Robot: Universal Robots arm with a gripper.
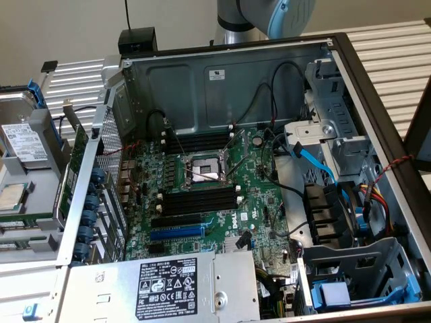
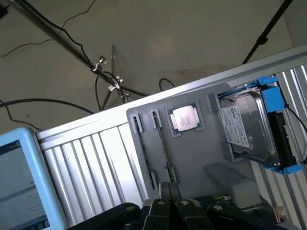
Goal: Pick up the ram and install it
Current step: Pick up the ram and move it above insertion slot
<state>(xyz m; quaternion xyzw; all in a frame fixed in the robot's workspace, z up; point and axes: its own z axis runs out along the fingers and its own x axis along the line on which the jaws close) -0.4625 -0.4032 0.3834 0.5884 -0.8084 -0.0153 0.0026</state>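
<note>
Wrist view: the claw [image 2: 169, 196], pinched shut and empty, hangs over the tray [image 2: 192, 158], where the ram [image 2: 162, 148] stands edge-on; gripping wants jaws opened, then squared across a stick's middle. The tray carries two ram slots [image 2: 144, 158], one CPU [image 2: 184, 118], one hard drive [image 2: 247, 129]. Exterior view: beside the tray, the case [image 1: 222, 74] holds one CPU socket [image 1: 202, 168], two memory-slot banks [image 1: 199, 200]

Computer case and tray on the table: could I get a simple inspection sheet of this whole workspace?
Surface: slatted metal table, carrying open computer case and grey tray.
Job's things: memory stick, seemingly on edge in a tray slot; memory slots empty.
Clutter: processor chip, hard drive on tray.
Grippers: gripper shut, empty, above tray.
Cables: blue ribbon cable inside case; black cord on floor.
Surroundings: stand on floor.
</note>
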